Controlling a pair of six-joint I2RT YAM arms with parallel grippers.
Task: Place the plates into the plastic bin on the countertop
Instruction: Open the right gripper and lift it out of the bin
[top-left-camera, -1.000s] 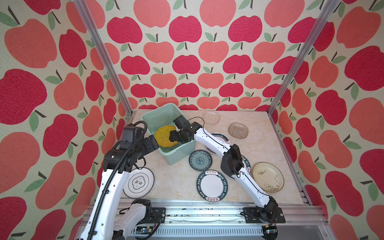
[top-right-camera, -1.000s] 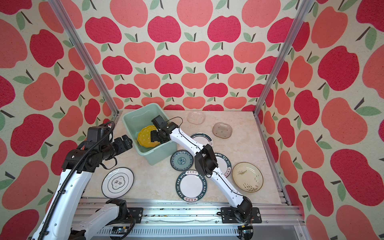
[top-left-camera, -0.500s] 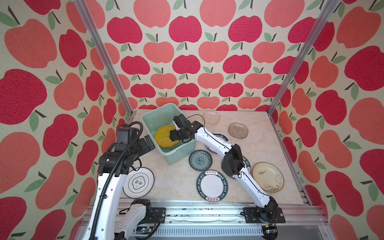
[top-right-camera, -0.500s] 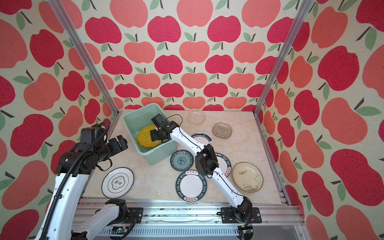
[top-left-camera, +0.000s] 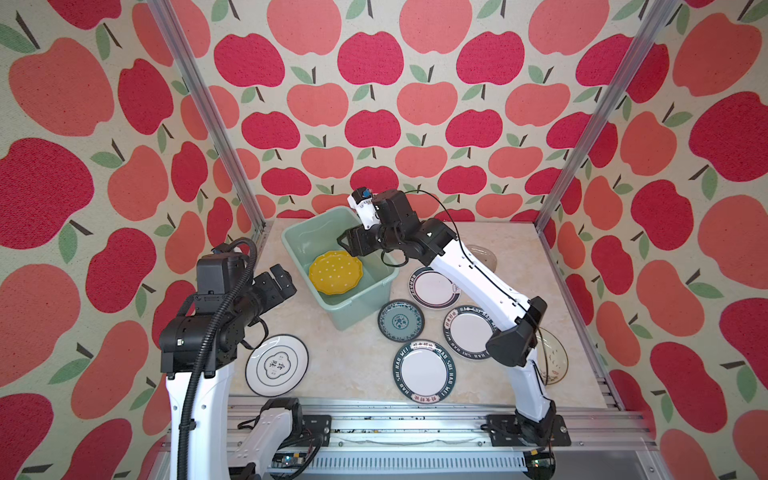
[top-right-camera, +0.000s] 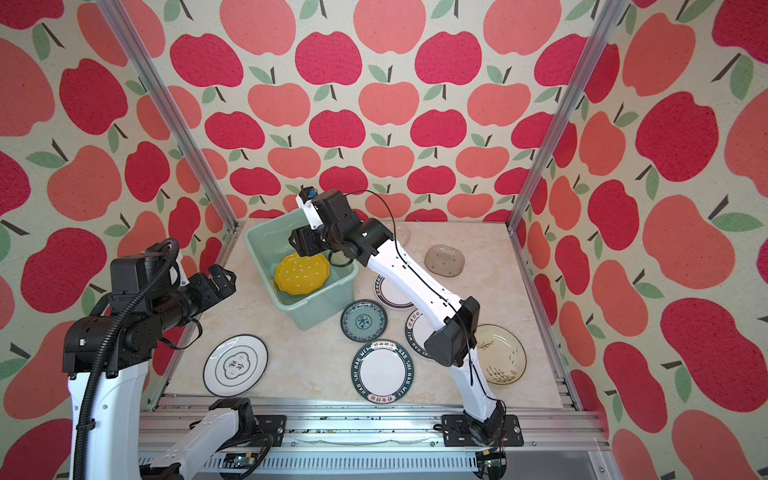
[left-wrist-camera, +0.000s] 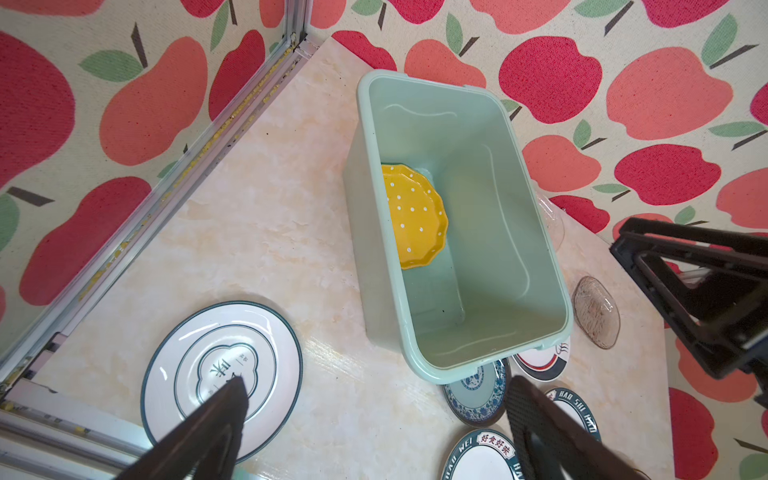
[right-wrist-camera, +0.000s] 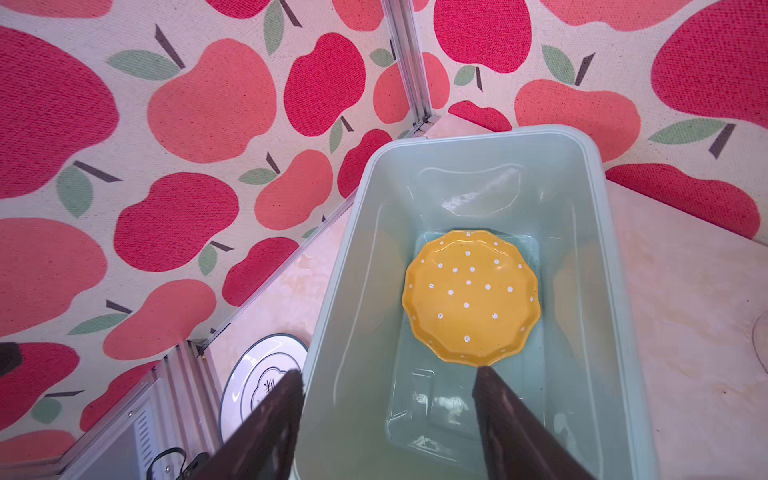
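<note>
The plastic bin (top-left-camera: 293, 241) (top-right-camera: 254, 245) (left-wrist-camera: 540, 266) (right-wrist-camera: 332, 291) stands at the back left of the countertop (top-left-camera: 353, 365). A yellow dotted plate (top-left-camera: 336, 272) (top-right-camera: 302, 273) (left-wrist-camera: 415, 216) (right-wrist-camera: 471, 297) lies inside it. My right gripper (top-left-camera: 345, 245) (right-wrist-camera: 388, 374) hovers open and empty over the bin. My left gripper (top-left-camera: 282, 279) (left-wrist-camera: 378, 386) hangs open and empty left of the bin, above a white plate with a quatrefoil centre (top-left-camera: 276, 365) (left-wrist-camera: 222, 370). A teal plate (top-left-camera: 400, 321) and a lettered-rim plate (top-left-camera: 424, 371) lie in front of the bin.
Right of the bin lie another lettered-rim plate (top-left-camera: 467, 332), a white plate with a dark and red rim (top-left-camera: 434, 286), a cream plate (top-right-camera: 498, 353) and a smoky glass oval (top-right-camera: 444, 259). A clear glass dish (top-right-camera: 401, 235) sits behind my right arm. Apple-patterned walls and aluminium rails enclose the countertop.
My right gripper has drawn up and back from the yellow plate, which stays lying in the bin. My left gripper has pulled back leftward from the bin.
</note>
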